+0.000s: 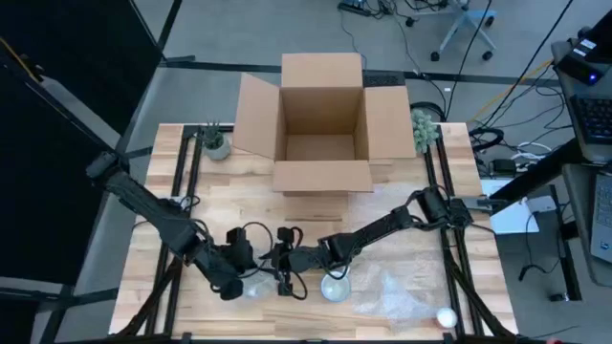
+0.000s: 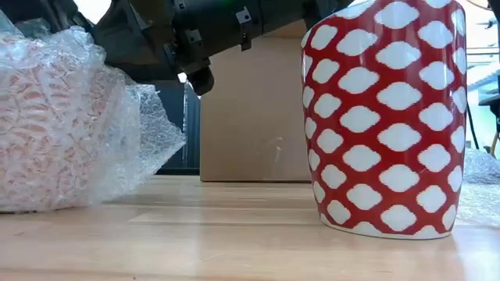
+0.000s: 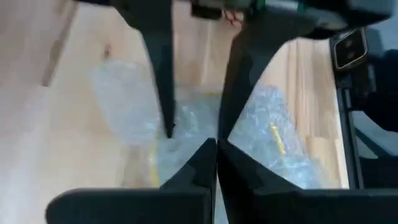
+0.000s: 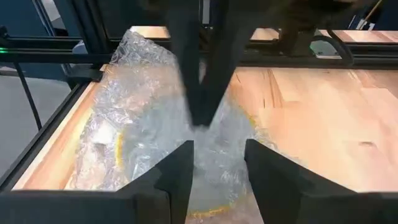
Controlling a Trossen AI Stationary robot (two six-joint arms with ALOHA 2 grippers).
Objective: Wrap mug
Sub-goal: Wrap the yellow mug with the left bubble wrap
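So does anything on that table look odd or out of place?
One thing: a red-and-white mug stands bare and upright on the table, while both grippers, left gripper and right gripper, work at a bubble-wrap bundle beside it. More loose wrap lies crumpled nearby.

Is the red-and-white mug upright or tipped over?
Upright: the mug stands unwrapped on its base on the table.

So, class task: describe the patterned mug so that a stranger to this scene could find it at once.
Start at the open cardboard box at the table's far edge, then come straight toward the near edge, just past the right gripper. The mug stands there upright beside crumpled bubble wrap. It alone is red with white diamond-like patches.
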